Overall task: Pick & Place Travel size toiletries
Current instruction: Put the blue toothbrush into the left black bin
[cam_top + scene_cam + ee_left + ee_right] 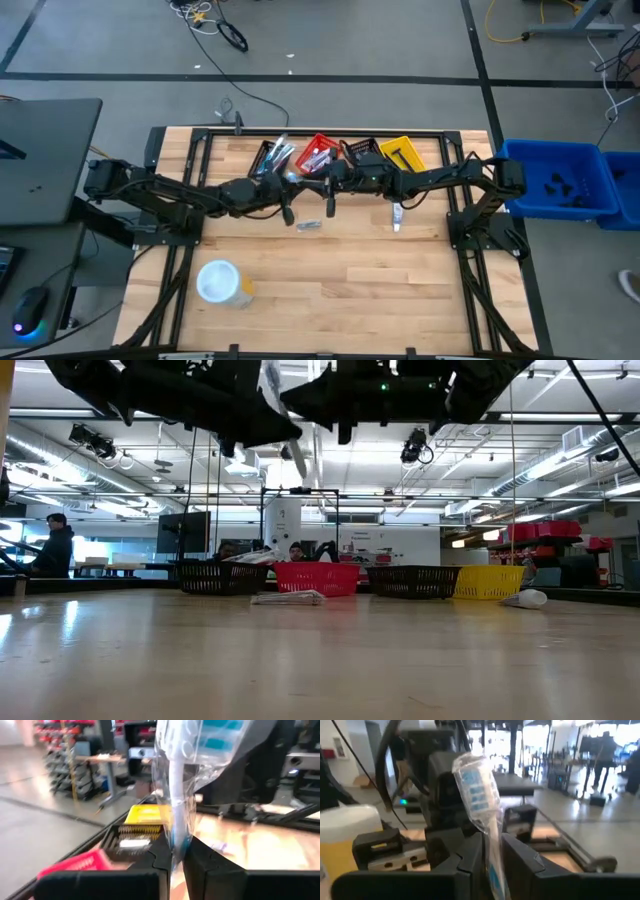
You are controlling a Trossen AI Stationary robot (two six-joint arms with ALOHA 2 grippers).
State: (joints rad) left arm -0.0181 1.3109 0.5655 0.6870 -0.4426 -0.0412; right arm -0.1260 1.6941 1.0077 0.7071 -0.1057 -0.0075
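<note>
At about 8 o'clock on the table [330, 280] a white-lidded tub [218, 281] is seen standing alone. The left gripper [287, 214] is held above the centre, its fingers [161, 854] clamped on a wrapped toothbrush [176, 785]. At 12 o'clock a black basket [270, 157], a red basket [320, 153], a second black basket [362, 150] and a yellow basket [402, 152] are lined up. A silvery sachet [309, 226] is found lying just below centre. The right gripper [330, 203] is opening to let go of the same toothbrush [479, 795]. A white tube [397, 216] is seen toward 3 o'clock.
</note>
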